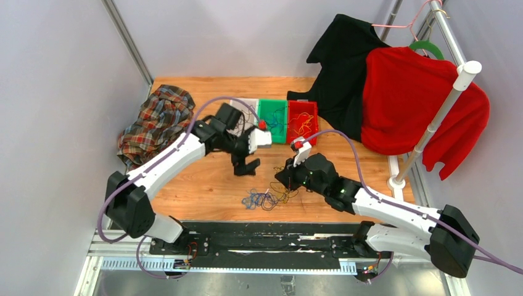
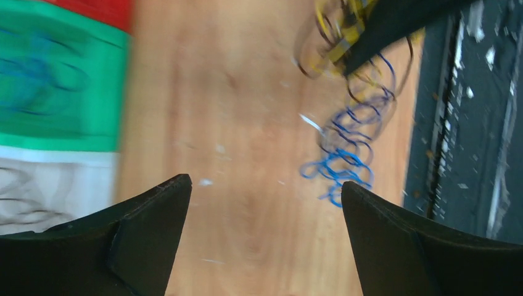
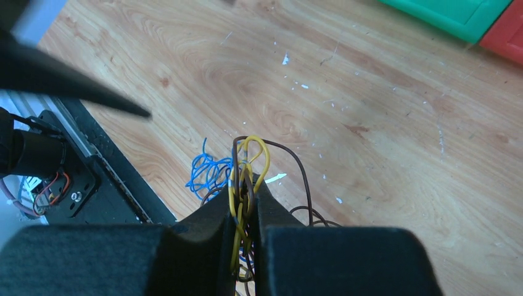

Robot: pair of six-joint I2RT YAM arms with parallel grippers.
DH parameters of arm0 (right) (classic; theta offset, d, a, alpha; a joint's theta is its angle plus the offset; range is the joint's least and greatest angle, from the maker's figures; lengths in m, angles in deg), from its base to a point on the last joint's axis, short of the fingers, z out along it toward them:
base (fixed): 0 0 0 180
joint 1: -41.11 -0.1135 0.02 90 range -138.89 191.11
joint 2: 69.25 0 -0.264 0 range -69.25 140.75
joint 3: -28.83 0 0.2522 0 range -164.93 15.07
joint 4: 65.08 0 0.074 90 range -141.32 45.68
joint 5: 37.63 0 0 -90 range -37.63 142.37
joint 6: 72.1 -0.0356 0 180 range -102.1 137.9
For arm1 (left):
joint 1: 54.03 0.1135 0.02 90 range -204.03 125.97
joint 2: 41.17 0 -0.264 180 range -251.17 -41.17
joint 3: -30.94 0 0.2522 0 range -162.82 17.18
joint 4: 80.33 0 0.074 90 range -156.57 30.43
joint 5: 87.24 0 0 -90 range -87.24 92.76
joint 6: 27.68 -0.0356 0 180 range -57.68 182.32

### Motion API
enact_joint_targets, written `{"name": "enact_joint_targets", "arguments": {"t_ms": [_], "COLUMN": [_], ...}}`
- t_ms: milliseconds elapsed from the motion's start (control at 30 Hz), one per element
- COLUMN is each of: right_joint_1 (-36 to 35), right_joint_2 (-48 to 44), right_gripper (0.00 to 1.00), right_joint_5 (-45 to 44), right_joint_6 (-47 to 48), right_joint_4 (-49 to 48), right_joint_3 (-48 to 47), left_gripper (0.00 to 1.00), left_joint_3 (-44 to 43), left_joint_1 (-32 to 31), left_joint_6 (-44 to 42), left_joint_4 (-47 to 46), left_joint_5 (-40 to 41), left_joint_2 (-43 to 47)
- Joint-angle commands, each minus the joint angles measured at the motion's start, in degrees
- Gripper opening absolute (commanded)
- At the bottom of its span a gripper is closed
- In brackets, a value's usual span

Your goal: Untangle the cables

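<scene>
The cables are a small tangle of blue, yellow and dark brown wires on the wooden table near its front edge. My right gripper is shut on yellow and brown loops of the cables; blue wires trail to the left below it. In the top view the right gripper sits at the tangle's right end. My left gripper is open and empty above bare wood; the blue wires lie just beyond its right finger. In the top view the left gripper hovers behind the tangle.
White, green and red trays holding wires stand at the table's back. A plaid cloth lies at the left. Black and red garments hang on a rack at the right. A black rail runs along the front.
</scene>
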Motion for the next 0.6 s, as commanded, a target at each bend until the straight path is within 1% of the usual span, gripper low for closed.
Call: {"name": "enact_joint_targets", "arguments": {"t_ms": [0,167,267,400,500,567], "right_joint_1": [2.0,2.8,2.8,2.9,2.9,2.9], "right_joint_2": [-3.0,-6.4,-8.4,-9.8,-10.0,-10.2], "right_gripper": [0.01,0.01,0.01,0.01,0.01,0.01], "right_joint_5": [-2.1,-4.9,-6.0,-7.4,-7.8,-8.2], "right_joint_6": [0.0,-0.6,-1.5,-2.1,-2.2,-2.2], "right_joint_4": [2.0,6.7,7.9,9.3,10.3,10.7], "right_joint_3": [-0.4,1.6,3.0,3.9,3.8,3.7], "left_gripper": [0.95,0.93,0.92,0.88,0.79,0.67], "left_joint_3": [6.2,9.3,12.2,13.4,13.9,15.1], "left_joint_1": [-3.6,-7.1,-8.9,-10.1,-11.1,-11.8], "left_joint_6": [-2.3,-3.2,-2.8,-2.9,-2.8,-3.1], "left_joint_4": [3.7,3.4,-0.4,-3.5,-5.0,-7.0], "left_joint_5": [2.6,5.8,7.8,8.7,9.4,11.1], "left_joint_2": [-1.9,-5.3,-6.7,-9.1,-11.1,-11.5]}}
